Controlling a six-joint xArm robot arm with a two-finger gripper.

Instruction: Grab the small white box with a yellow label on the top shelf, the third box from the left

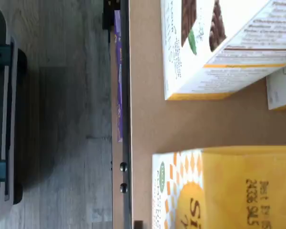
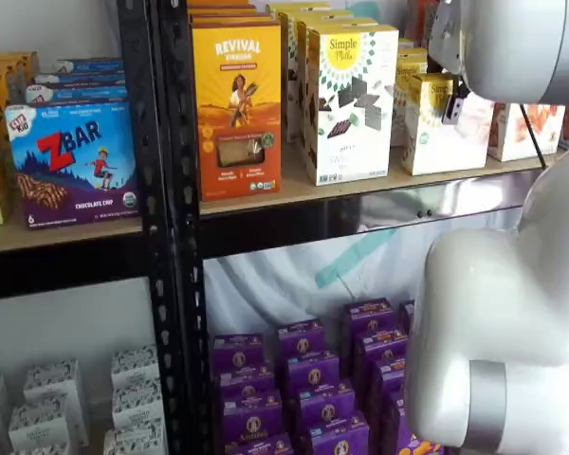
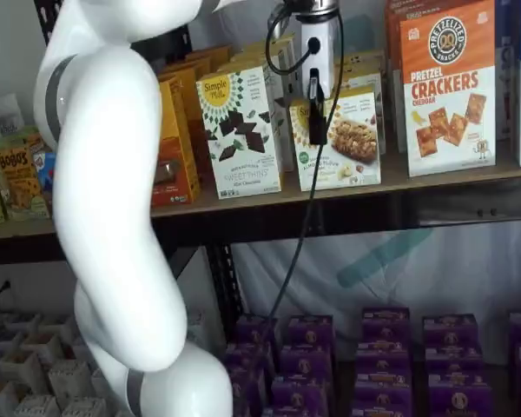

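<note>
The small white box (image 3: 339,143) stands on the top shelf (image 3: 347,193), with a round yellow logo on its front. It also shows in a shelf view (image 2: 436,128) and in the wrist view (image 1: 229,188), where its yellow panel and sunburst front show. My gripper (image 3: 315,117) hangs in front of the box's left part, white body above and a black finger side-on over the box face. No gap between the fingers shows, so I cannot tell if it is open or shut. It does not hold the box.
A taller white box with dark squares (image 3: 239,130) stands just left of the small box. An orange-pictured cracker box (image 3: 447,87) stands to its right. An orange box (image 2: 235,104) is further left. Purple boxes (image 3: 378,347) fill the lower tier. My white arm (image 2: 493,313) blocks part of a shelf view.
</note>
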